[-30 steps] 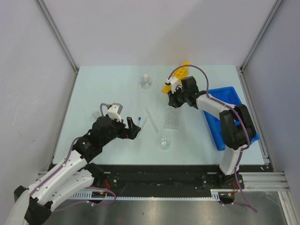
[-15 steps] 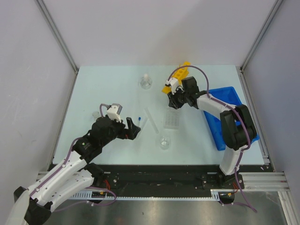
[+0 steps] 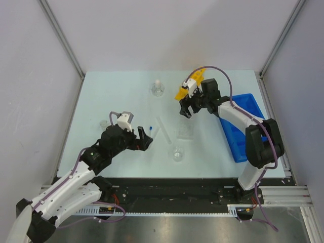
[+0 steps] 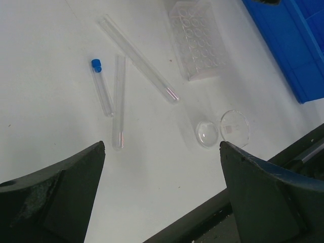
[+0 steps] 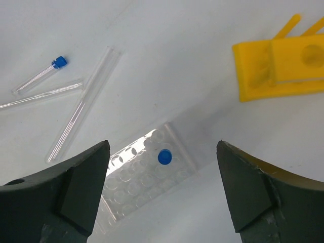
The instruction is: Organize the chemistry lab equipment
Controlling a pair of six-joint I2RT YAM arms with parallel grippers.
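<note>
A blue-capped tube stands upright in a well of the clear tray, directly below my right gripper, which is open and empty above it. The yellow rack lies just beyond. Another blue-capped tube and two long clear tubes lie on the table ahead of my left gripper, open and holding nothing. The small beaker sits near its right finger. In the top view the flask stands at the back and the blue bin lies on the right.
A small clear item rests left of the left arm. The enclosure's walls and frame posts ring the table. The table's front edge runs close in front of the beaker.
My right gripper has opened, letting go of the blue-capped tube now standing in the clear tray, and has lifted back toward the yellow rack. The left arm has stayed still.
</note>
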